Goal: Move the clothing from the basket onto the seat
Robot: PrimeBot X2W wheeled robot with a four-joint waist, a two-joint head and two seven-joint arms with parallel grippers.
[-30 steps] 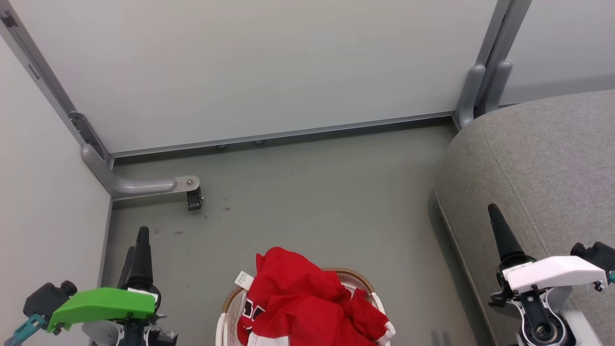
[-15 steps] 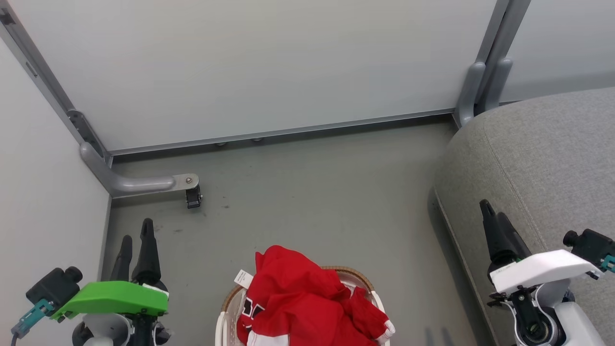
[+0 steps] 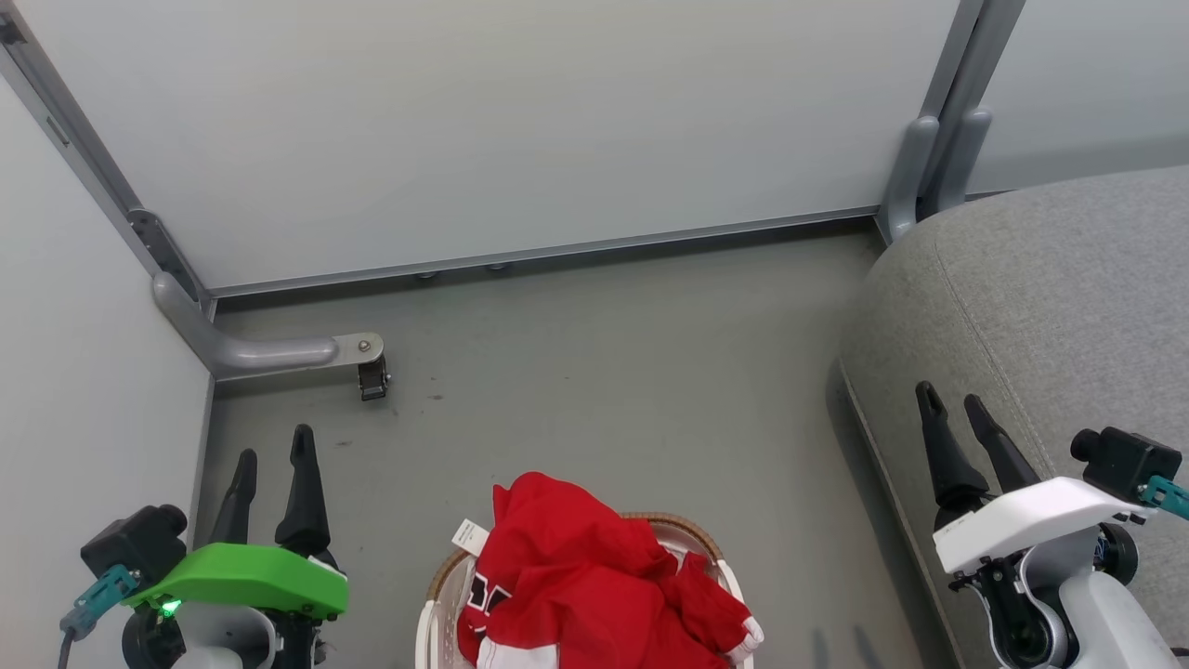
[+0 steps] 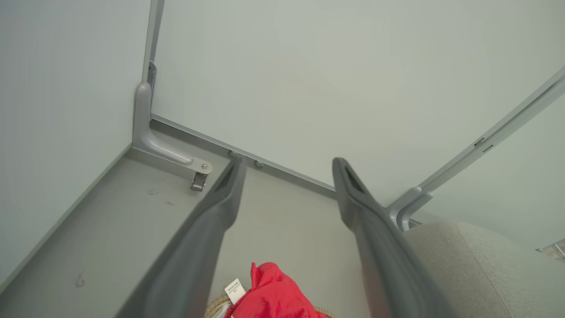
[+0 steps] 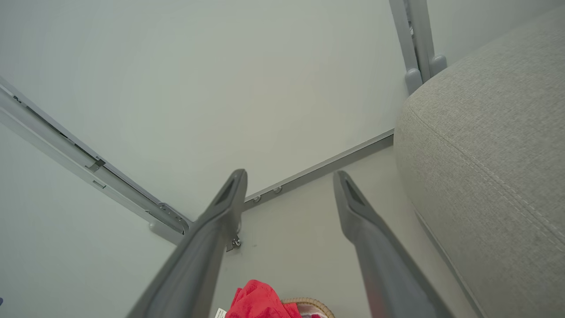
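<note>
Bright red clothing [image 3: 594,595] is heaped in the white basket [image 3: 446,581] with a brown woven rim, at the bottom middle of the head view. A white tag and black numerals show on its left side. The grey seat [image 3: 1050,316] fills the right side. My left gripper [image 3: 274,446] is open, raised left of the basket and apart from it. Over the seat's left edge my right gripper [image 3: 949,398] stands open and holds nothing. The clothing [image 4: 271,296] peeks between the left gripper [image 4: 289,162] fingers, and the clothing [image 5: 258,302] again below my right gripper [image 5: 289,176].
Pale partition walls close the back and left. A grey bracket foot with a caster [image 3: 372,376] stands on the floor at the left corner. A grey post foot [image 3: 915,177] meets the seat's back corner. Bare grey floor [image 3: 613,372] lies beyond the basket.
Both grippers have turned, so each now shows two spread fingers instead of one. The left fingertips moved slightly right in view; the right gripper shifted slightly left and up. The clothing stayed put.
</note>
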